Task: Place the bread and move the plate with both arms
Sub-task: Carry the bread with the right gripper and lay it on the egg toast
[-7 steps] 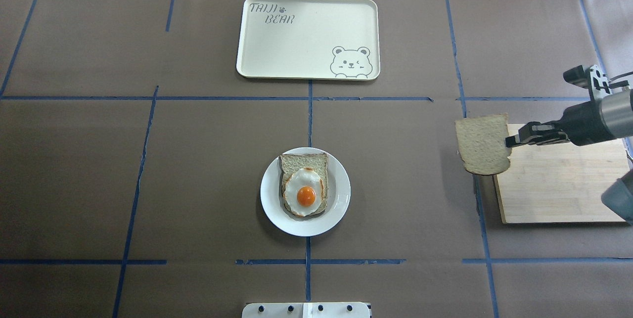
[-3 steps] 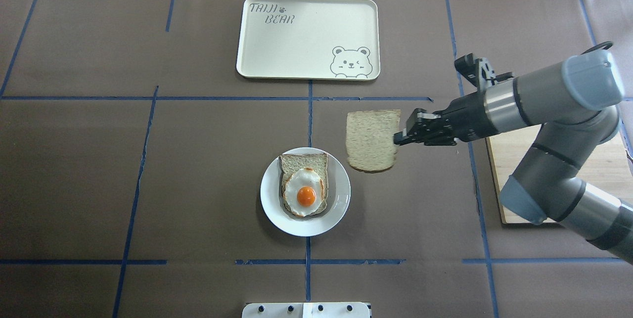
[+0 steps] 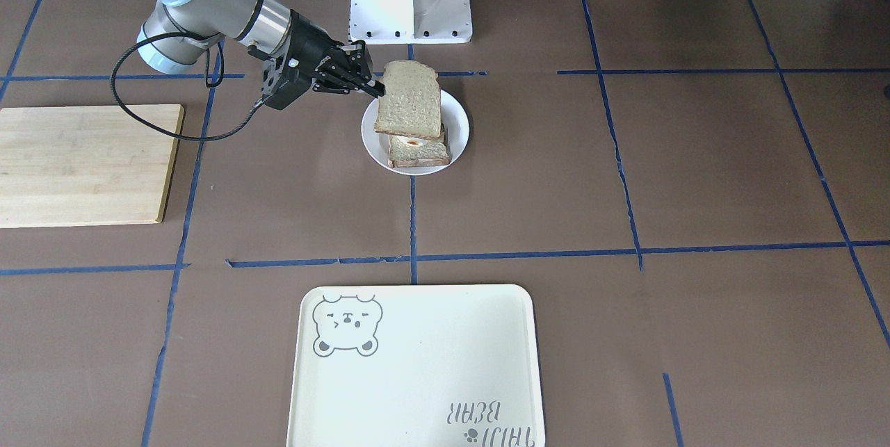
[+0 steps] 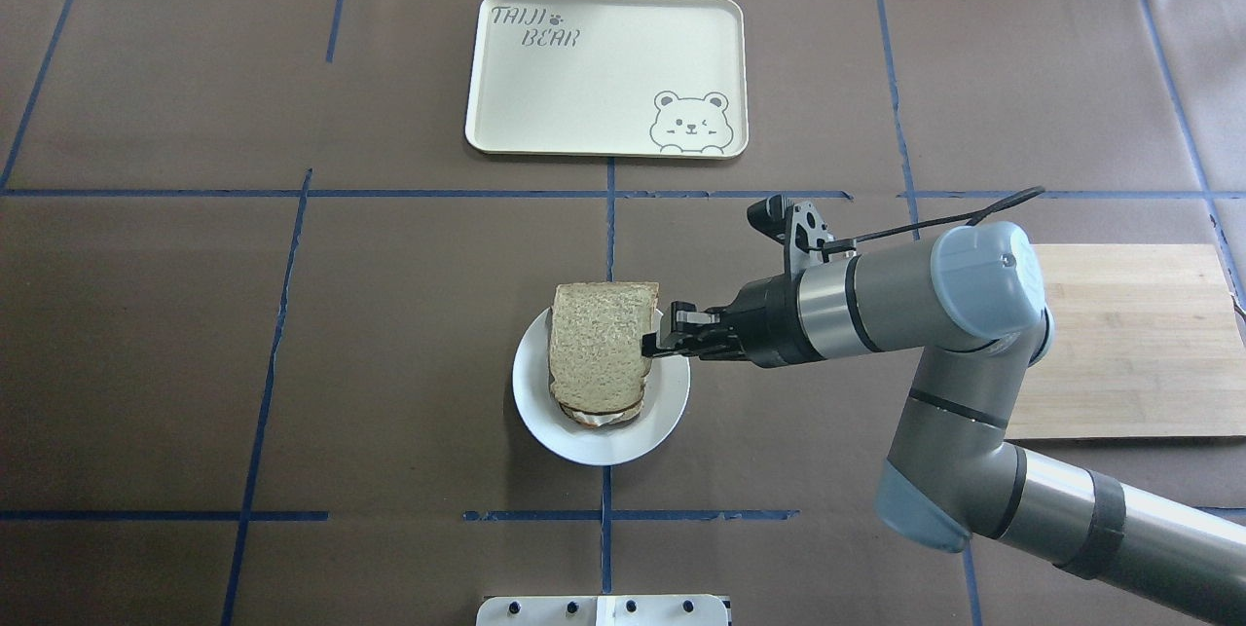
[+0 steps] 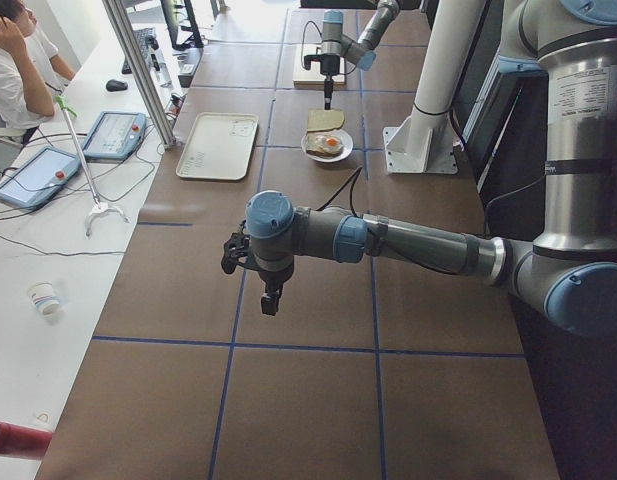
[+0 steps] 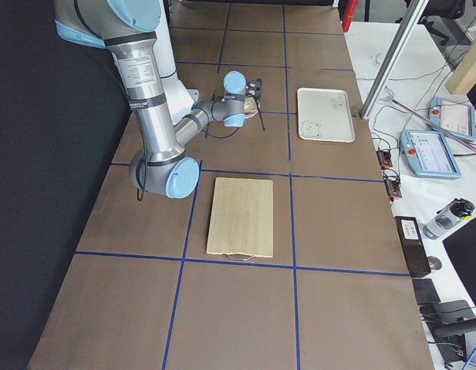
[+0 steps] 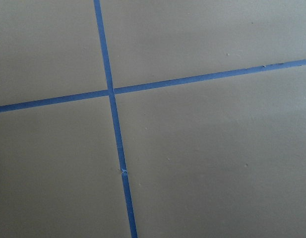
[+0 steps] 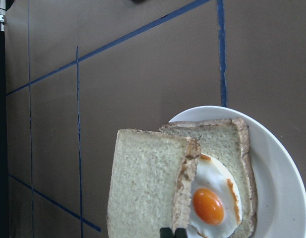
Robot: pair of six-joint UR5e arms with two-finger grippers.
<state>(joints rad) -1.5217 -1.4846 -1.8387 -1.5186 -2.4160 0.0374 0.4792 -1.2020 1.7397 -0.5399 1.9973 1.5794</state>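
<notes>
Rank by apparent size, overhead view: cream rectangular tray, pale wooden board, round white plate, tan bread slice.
Cream rectangular tray, pale wooden board: alike, board partly hidden
Round white plate
Tan bread slice

right pincer [image 4: 646, 345] | carried bread [image 4: 600, 342] from board side to above plate [image 4: 672, 392] | now covers egg toast [image 4: 602, 412]

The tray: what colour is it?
The tray is cream with a grey bear drawing; overhead view best.
</notes>
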